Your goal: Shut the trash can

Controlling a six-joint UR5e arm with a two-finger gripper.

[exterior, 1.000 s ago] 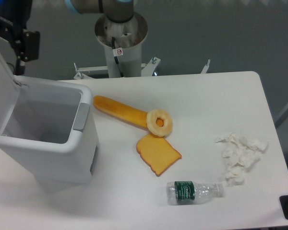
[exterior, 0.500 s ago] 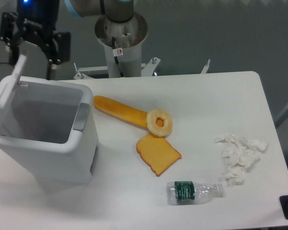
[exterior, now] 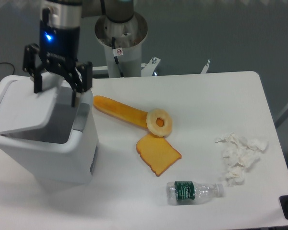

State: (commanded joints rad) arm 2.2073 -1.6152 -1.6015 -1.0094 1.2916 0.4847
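Note:
The white trash can stands at the table's left, with a grey latch tab on its right rim. Its white lid is partly down, slanting over the opening, and a gap still shows on the right side. My gripper hangs over the lid's free edge with its jaws spread apart and nothing between them. Its fingers reach down on either side of the lid's raised edge. I cannot tell exactly where they touch the lid.
A long orange bread stick, a ring-shaped piece and a toast slice lie mid-table. A water bottle lies near the front. Crumpled tissue is at the right. The arm's base post stands behind.
The gripper has moved right and down from the far left. The lid has swung from upright to slanting low over the opening.

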